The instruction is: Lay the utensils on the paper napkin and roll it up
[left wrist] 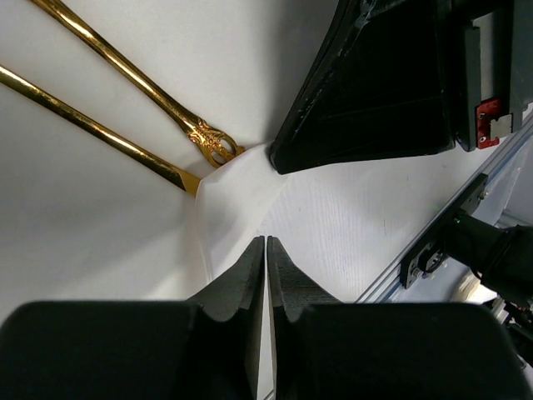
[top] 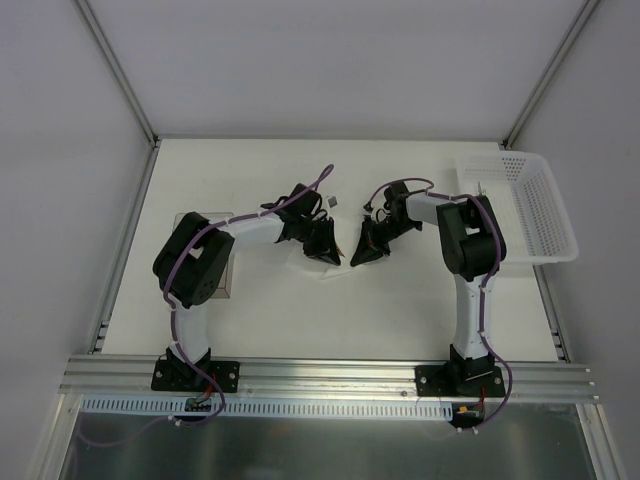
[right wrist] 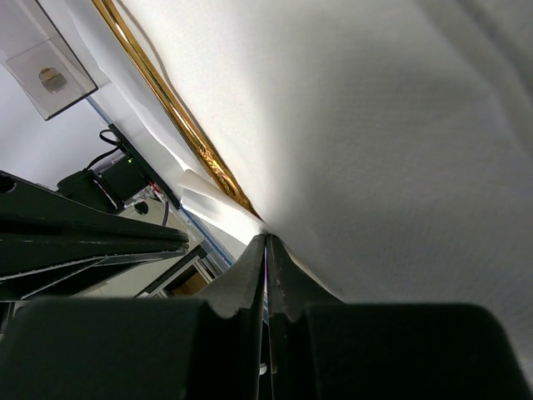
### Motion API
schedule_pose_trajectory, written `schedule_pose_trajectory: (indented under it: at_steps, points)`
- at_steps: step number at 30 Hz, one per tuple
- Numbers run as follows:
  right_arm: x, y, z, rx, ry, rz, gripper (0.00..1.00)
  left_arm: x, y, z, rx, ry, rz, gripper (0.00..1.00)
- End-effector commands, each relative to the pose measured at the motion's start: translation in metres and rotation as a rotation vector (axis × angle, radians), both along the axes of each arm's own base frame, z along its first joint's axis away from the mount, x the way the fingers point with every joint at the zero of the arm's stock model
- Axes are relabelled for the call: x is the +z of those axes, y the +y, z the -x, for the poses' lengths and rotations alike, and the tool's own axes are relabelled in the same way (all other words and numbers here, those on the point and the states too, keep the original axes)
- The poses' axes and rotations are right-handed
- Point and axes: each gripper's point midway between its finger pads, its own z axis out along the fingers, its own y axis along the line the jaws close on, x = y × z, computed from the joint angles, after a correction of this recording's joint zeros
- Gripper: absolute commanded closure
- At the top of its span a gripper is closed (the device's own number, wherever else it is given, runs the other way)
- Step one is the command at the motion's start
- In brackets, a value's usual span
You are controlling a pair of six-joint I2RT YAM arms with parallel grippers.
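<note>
The right fingers are fully shut; the left are nearly shut, with a slight gap between the tips.

Left fingers [left wrist: 266, 247]: pinched on a raised fold of the paper napkin [left wrist: 237, 208], and the flap runs straight into the tips. The utensils [left wrist: 133, 79] are just ahead of the tips and off to the left in the left wrist view. They are two gold shafts lying side by side and near parallel, with their near ends tucked under the napkin's edge. Heads are hidden, so I can't say which is fork and which is spoon. Bare bench [left wrist: 350, 225] lies to the right of the tips.

Right fingers [right wrist: 266, 246]: clamped on the napkin too, with a thin pale line of paper showing in the seam. The sheet [right wrist: 375, 150] rises from the tips and fills the right wrist view ahead and to the right. One gold shaft [right wrist: 179, 117] runs from the tips away to the upper left, along the paper's edge.

From the top camera, the left fingers [top: 322, 245] and right fingers [top: 362, 248] are near each other at mid-bench, tips angled toward one another. The napkin is mostly hidden under them. A white perforated basket [top: 525, 200] sits well apart, beyond the right fingers at the bench's right edge.
</note>
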Motion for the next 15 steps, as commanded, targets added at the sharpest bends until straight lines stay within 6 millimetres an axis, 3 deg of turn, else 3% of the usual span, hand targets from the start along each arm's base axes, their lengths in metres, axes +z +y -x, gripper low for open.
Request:
schedule_pose_trajectory:
  at_steps: [1, 15]
  points:
    - [-0.022, -0.021, 0.005, -0.036, 0.051, 0.147, 0.94, -0.005, 0.006, 0.001, -0.006, 0.007, -0.029, 0.96]
    - [-0.021, -0.020, 0.005, -0.031, 0.052, 0.136, 0.94, -0.035, 0.018, 0.003, 0.013, 0.057, -0.137, 1.00]
